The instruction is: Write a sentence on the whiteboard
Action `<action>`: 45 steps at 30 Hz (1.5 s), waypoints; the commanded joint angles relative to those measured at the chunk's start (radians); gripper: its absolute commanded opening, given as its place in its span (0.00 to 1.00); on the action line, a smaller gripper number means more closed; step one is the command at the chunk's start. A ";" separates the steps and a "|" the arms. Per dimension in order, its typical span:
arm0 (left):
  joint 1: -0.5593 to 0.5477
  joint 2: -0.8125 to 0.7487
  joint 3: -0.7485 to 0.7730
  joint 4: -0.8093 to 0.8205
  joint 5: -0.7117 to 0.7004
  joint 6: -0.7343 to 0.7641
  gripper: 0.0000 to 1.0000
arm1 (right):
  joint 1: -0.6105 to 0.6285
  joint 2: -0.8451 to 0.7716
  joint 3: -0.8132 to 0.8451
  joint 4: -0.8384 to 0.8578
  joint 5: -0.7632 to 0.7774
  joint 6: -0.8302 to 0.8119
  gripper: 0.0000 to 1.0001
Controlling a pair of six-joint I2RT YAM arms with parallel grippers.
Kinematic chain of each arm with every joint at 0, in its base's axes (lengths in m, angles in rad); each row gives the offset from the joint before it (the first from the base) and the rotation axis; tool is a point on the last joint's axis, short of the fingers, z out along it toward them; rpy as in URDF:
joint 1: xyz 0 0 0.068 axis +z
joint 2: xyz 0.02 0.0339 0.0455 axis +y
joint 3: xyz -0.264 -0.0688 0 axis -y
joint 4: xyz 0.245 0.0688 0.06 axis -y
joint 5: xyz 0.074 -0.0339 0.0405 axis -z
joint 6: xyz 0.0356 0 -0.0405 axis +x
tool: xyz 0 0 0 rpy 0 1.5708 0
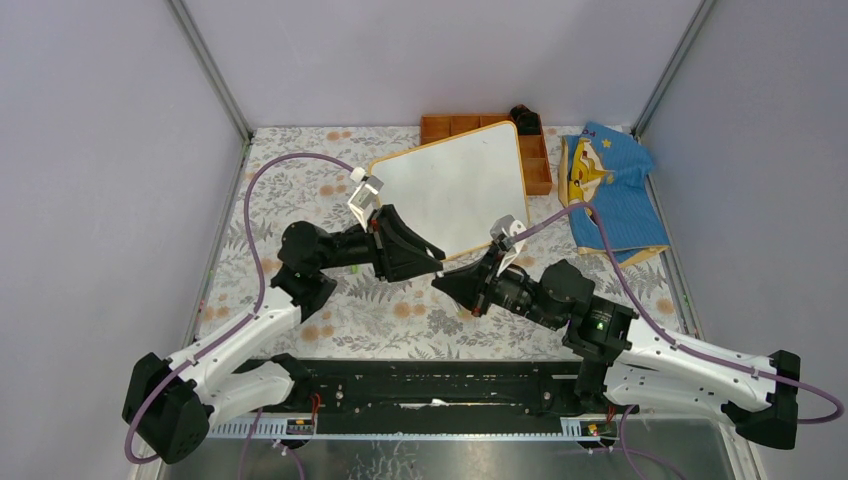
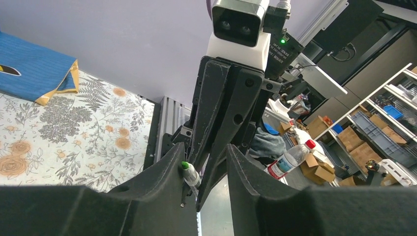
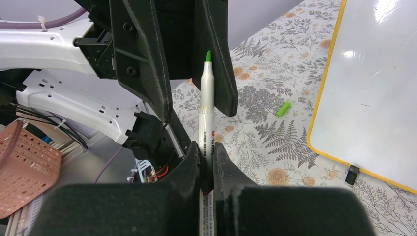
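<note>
Two hands meet tip to tip just off the whiteboard's (image 1: 455, 185) near edge.

1. Right hand (image 3: 206, 147): black fingers pressed together on the barrel of a marker (image 3: 205, 113), pinching it at mid-length. The uncapped green tip points away from the wrist.
2. Left hand (image 2: 205, 147): fingers partly spread to either side of the marker's tip. The tip lies close against one finger and a gap shows to the other, so it is not clamped.
3. Marker: slim white plastic cylinder with printed lettering and a green felt nib.
4. Cap (image 3: 282, 109): small, green and tapered, lying loose on the table to the left of the hands and the whiteboard.
5. Whiteboard: lies flat and askew. It is a glossy white rectangle with rounded corners, a thin orange-yellow frame and a small black foot (image 3: 351, 174).
6. Tray (image 1: 450, 125): orange, with compartments, at the whiteboard's far edge; whether it touches the board cannot be told.
7. Cloth (image 1: 615, 195): blue fabric with yellow trim, beside the whiteboard's right edge.
8. Table (image 1: 400, 320): covered in a matte cloth printed with grey ferns and orange flowers.
9. Room: plain lilac-grey walls with aluminium corner posts.
</note>
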 commanded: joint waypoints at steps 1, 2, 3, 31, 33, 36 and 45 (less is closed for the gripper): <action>-0.015 0.001 -0.002 0.074 0.003 -0.039 0.42 | -0.004 -0.020 0.004 0.071 0.017 -0.001 0.00; -0.017 0.002 -0.003 0.070 0.002 -0.038 0.42 | -0.004 -0.020 0.003 0.070 0.019 -0.001 0.00; -0.018 0.002 -0.005 0.069 0.001 -0.037 0.41 | -0.004 -0.021 0.003 0.071 0.020 -0.001 0.00; -0.026 -0.151 -0.024 0.166 -0.513 -0.135 0.00 | -0.005 -0.003 0.128 0.191 0.010 0.166 0.78; -0.026 -0.157 -0.023 0.187 -0.564 -0.179 0.00 | -0.012 0.021 0.157 0.231 -0.007 0.189 0.79; -0.031 -0.179 -0.041 0.210 -0.661 -0.238 0.00 | -0.030 0.060 0.202 0.277 -0.035 0.226 0.78; -0.046 -0.209 -0.118 0.304 -0.871 -0.311 0.00 | -0.244 0.192 0.182 0.559 -0.252 0.512 0.65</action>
